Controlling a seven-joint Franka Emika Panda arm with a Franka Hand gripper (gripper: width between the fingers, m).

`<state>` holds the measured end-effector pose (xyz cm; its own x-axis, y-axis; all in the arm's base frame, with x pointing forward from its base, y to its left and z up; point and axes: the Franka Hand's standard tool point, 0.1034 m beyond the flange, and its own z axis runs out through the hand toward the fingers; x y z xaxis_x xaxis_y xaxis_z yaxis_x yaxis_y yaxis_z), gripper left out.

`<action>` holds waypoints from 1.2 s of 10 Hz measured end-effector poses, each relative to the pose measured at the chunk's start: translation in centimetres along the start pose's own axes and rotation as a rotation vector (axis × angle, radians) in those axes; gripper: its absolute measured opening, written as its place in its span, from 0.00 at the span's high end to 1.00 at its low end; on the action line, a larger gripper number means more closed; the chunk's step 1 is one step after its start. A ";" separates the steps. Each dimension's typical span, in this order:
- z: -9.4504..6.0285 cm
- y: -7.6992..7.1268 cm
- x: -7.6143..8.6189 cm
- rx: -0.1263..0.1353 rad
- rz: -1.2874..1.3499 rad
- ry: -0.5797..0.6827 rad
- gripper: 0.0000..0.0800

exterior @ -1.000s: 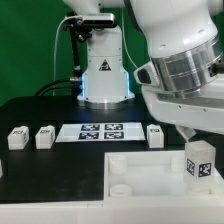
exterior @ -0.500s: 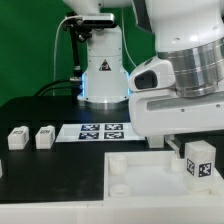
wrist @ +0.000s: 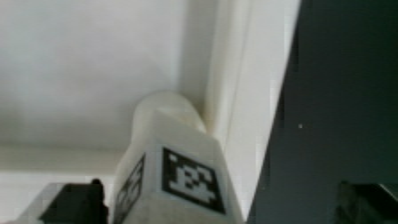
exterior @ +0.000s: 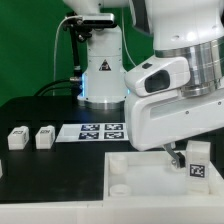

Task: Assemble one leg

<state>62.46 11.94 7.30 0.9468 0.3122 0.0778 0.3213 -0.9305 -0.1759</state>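
Two dark fingertips (wrist: 75, 203) of the pincer (wrist: 221, 205) show at the edges of the wrist view. They are set wide apart, with clear space only on the right of what stands between them, so the pincer is open and holds nothing. Between them is the leg (wrist: 175, 150), a small white block with a black-and-white tag on the face toward the camera. Only the left fingertip appears to touch it, though the wrist picture is blurred.

In the exterior view one finger hangs just beside the leg, on the side toward that view's left. The rest of the pincer is hidden under the bulky white wrist of the arm (exterior: 180, 90). Below the pincer lies the white panel (exterior: 135, 168), and the leg stands upright at its corner. Whether the leg sits in a socket there cannot be told.

Beyond the panel, on the black table (exterior: 50, 165), the marker board (exterior: 100, 131) lies near the pincer toward the exterior view's left. Well apart from the pincer on that same side, two other pegs (exterior: 44, 137) stand side by side.
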 end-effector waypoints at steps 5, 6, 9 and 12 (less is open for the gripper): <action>0.1 -0.1 0.1 -0.004 -0.041 0.011 0.19; 0.1 -0.2 0.1 -0.003 -0.034 0.011 0.19; 0.1 -0.2 0.1 -0.001 0.004 0.011 0.33; 0.1 -0.3 0.2 0.015 0.382 0.014 0.72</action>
<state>62.53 12.30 7.24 0.9981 -0.0591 0.0176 -0.0541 -0.9764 -0.2089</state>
